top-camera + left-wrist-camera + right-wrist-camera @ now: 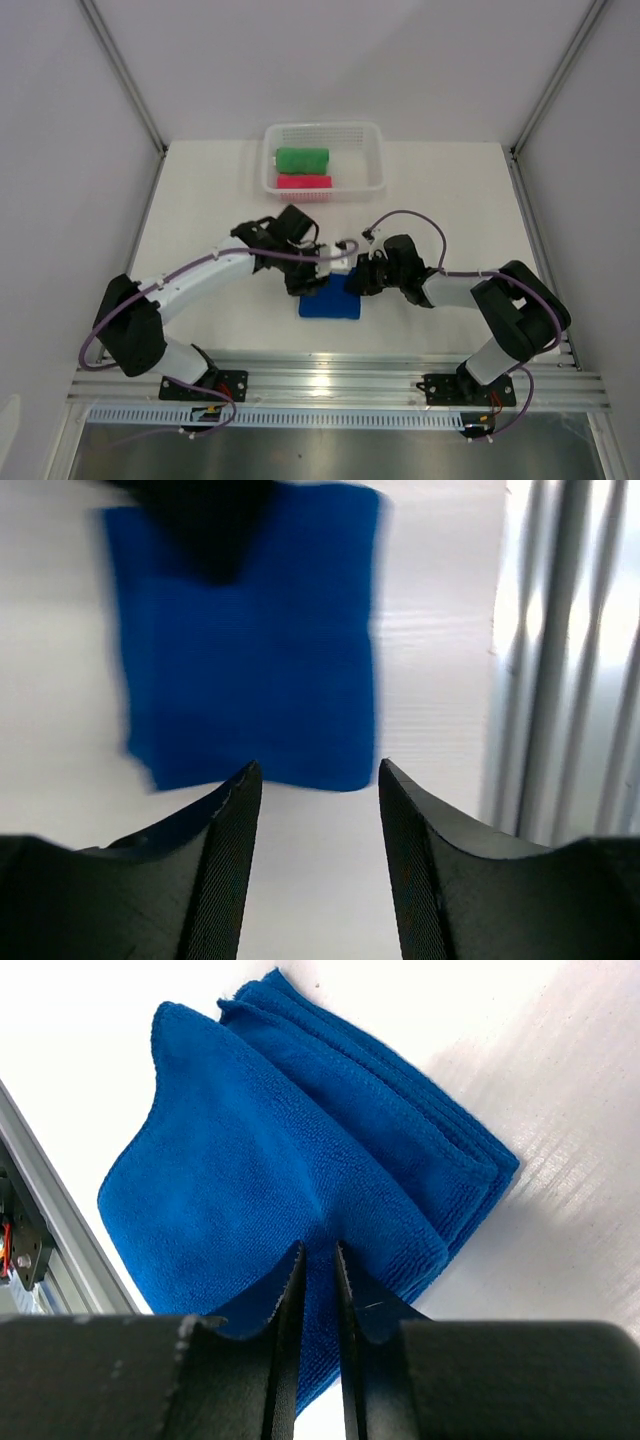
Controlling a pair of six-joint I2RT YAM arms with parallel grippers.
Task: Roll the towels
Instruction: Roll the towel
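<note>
Rolling the blue towel (330,300) seems barely begun: right claw (318,1250) pinches its edge, left claw (317,768) spread; next, curl that edge over.

Royal blue folded cloth towel (300,1160): soft short pile, matt. Green rolled cloth towel (302,159) and pink rolled cloth towel (303,182): same fuzzy matt look. White plastic mesh basket (323,127): slight gloss. White bench (200,200): smooth, low sheen. Left hand (315,775) fingers (215,880): black, matt, finely ribbed. Grey metal rail (340,378): bright, reflective.
</note>
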